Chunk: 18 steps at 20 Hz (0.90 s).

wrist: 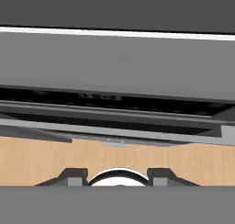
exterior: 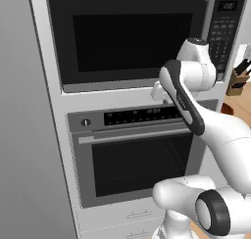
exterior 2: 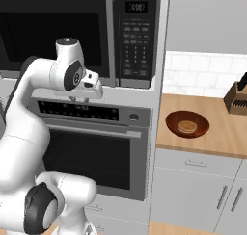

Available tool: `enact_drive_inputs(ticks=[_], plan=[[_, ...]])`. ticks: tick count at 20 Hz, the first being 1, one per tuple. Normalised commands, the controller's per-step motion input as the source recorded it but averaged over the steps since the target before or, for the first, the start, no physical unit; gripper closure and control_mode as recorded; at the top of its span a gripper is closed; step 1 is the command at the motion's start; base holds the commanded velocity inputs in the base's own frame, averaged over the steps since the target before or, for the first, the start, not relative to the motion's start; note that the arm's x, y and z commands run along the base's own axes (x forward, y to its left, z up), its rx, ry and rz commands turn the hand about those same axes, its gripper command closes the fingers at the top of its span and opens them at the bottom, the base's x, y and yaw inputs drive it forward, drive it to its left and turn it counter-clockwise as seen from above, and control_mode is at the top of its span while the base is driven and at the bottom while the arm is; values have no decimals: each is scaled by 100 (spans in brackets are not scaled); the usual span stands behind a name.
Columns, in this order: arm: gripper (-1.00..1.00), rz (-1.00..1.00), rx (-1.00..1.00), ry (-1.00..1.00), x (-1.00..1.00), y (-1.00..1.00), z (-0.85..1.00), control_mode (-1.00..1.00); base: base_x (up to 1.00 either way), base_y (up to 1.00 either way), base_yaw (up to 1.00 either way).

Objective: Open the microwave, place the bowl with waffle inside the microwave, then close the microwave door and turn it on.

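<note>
In the left base view, the microwave (exterior: 132, 37) is seen built into the white cabinet, above the steel-fronted oven (exterior: 137, 155). The microwave door (exterior: 127, 35) is shut, with its grey bar handle (exterior: 210, 15) standing upright at the right edge, just beside the keypad (exterior: 224, 35). The white arm is raised in front of the strip between the two appliances, and the hand is held near the lower right corner of the door; the gripper (exterior: 158, 92) is mostly hidden by the arm. A knife block (exterior: 238, 79) is seen at the right edge. In the right base view, the gripper (exterior 2: 79, 100) is pointed downward, just in front of the oven's dark control strip and below the microwave's bottom edge; from here it cannot be told whether the fingers are apart or together. The bowl (exterior 2: 187, 124) is seen resting on the wooden counter (exterior 2: 217, 133) to the right of the cabinet, well apart from the gripper, and the waffle (exterior 2: 187, 127) is lying flat inside it. The knife block stands further right, against the tiled wall. In the hand view, two dark fingertips (wrist: 73, 175) are seen at the bottom with a clear gap between them and nothing held, above a wooden floor and grey appliance edges.
</note>
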Motion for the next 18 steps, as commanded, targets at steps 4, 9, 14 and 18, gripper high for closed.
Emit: enact_drive_inputs(ticks=[4, 9, 14, 18], plan=[[-100, -1, 0, -6, -46, -36, 2, -100, 0, 0, 0], [-100, 0, 3, -36, -57, -62, 31, -100, 0, 0, 0], [-100, 0, 3, -42, -6, -48, 37, -100, 0, 0, 0], [-100, 0, 1, -32, 0, -45, 14, -100, 0, 0, 0]])
